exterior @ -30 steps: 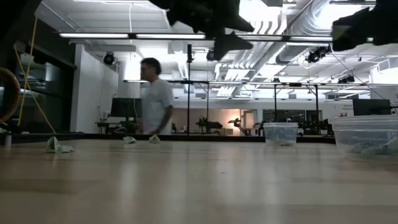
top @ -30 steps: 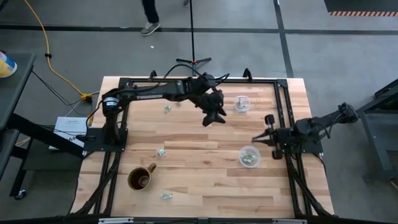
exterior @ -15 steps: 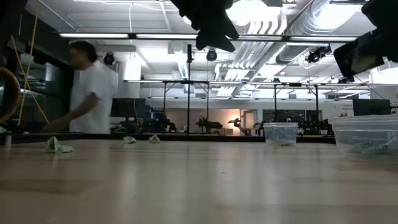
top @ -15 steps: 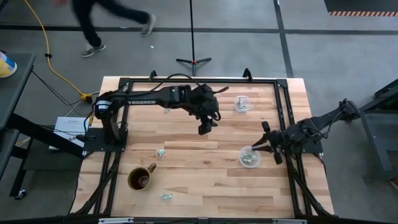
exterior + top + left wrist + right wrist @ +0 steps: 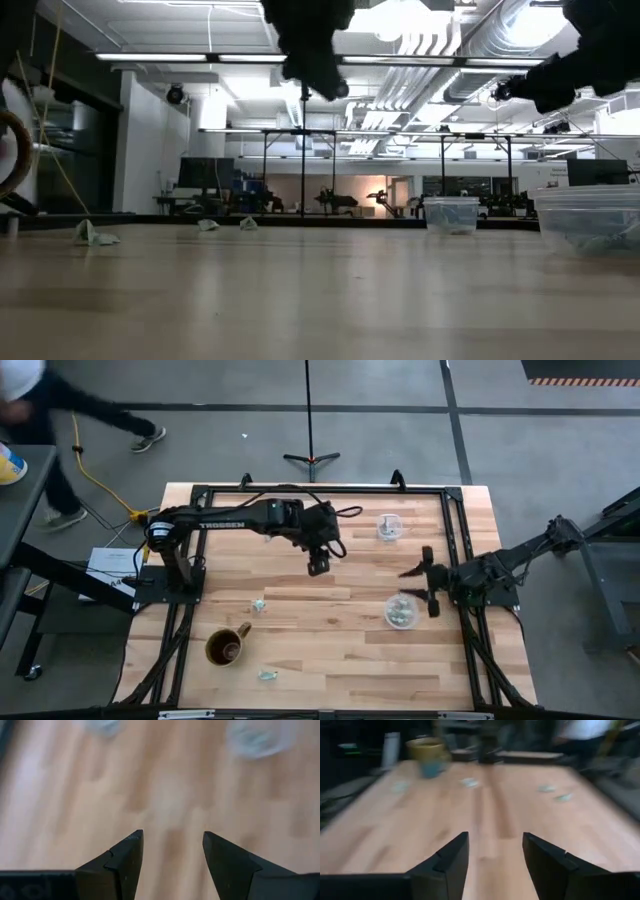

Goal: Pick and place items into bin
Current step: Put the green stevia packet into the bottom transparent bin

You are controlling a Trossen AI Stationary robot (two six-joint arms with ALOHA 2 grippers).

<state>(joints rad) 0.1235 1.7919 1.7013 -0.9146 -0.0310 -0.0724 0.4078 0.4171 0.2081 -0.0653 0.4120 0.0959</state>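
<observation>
Our left gripper has swung back over mid-table, jaws parted and empty; right gripper, also parted, hovers by the bin. Items lie scattered, so we fetch next

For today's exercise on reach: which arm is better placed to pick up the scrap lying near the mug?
Probably the left. Its open gripper hangs over the table's middle, nearer the scrap by the mug. The right gripper, also open, sits by a tub on the far side.
</observation>
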